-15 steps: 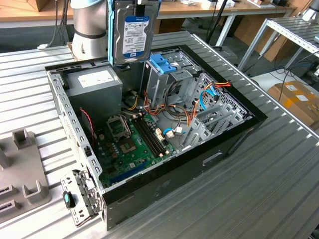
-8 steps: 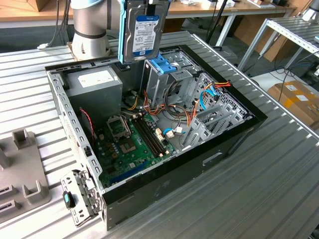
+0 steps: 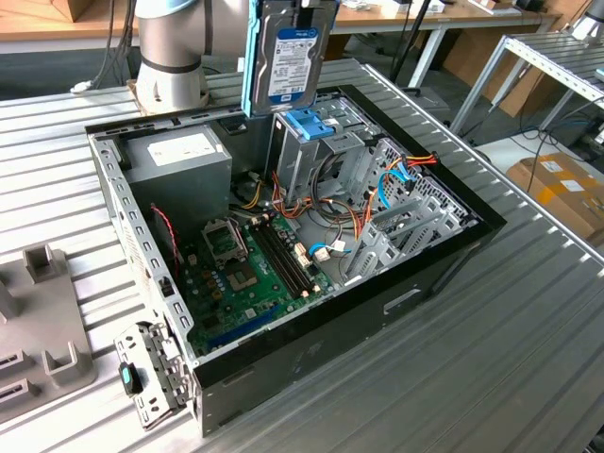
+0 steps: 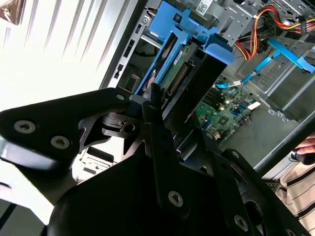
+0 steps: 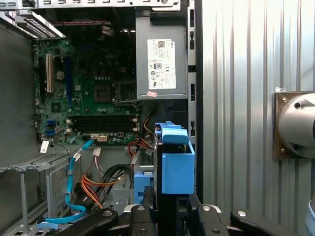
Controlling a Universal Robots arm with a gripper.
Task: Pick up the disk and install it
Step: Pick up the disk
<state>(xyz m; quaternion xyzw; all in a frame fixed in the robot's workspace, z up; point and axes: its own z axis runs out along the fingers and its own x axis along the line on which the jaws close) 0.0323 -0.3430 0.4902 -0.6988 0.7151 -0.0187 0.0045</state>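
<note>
The disk (image 3: 288, 57) hangs upright above the open computer case (image 3: 111, 203), its blue-and-white label facing the exterior view and light blue rails along its edges. It is just over the drive bay, where a blue plastic bracket (image 3: 310, 124) sits. In the first wrist view the disk (image 5: 175, 164) is seen edge-on, with my gripper (image 5: 170, 216) shut on it. The second wrist view looks along the black fingers (image 4: 160, 142) clamping the disk (image 4: 183, 74), its green board and connector showing.
A grey power supply box (image 3: 179, 156) with a white sticker fills the case's rear corner. The motherboard (image 3: 247, 264) lies below, with orange and blue cables (image 3: 354, 222) beside the bay. The arm's base (image 3: 170, 47) stands behind. A striped sleeve (image 4: 295, 189) is near the case.
</note>
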